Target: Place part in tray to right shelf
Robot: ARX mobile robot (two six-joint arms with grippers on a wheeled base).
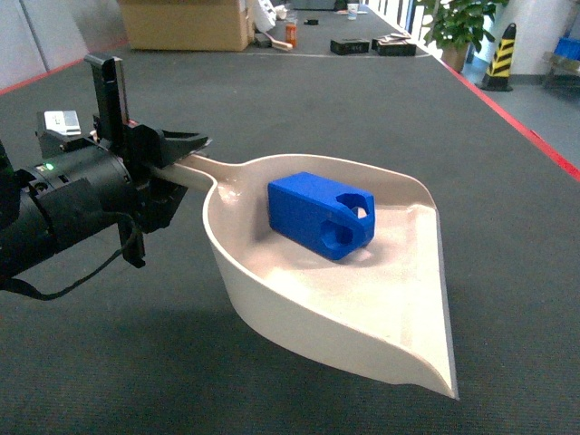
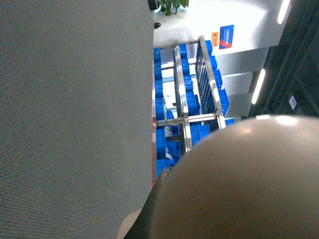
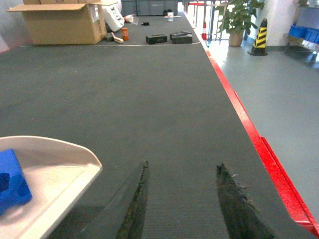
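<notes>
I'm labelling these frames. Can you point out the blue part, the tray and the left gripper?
blue part [image 1: 313, 210]: head view, its side face.
tray [image 1: 362, 313]: head view, bare floor.
left gripper [image 1: 177, 154]: head view, fingertips clamping the tray's handle.

- tray [image 1: 362, 317]: smooth cream plastic with a slight sheen, catches the light along the rim
- part [image 1: 319, 215]: bright blue plastic, smooth, kinda satin, not really shiny
- table top [image 1: 272, 100]: dark grey carpet, matt, finely ribbed weave
- left hand [image 1: 168, 149]: matt black plastic-looking housing
- right hand [image 3: 182, 204]: fingers look dark and rough, scuffed edges
- right shelf [image 2: 187, 99]: shiny bare metal rails
- cardboard box [image 1: 186, 23]: plain brown, matt
</notes>
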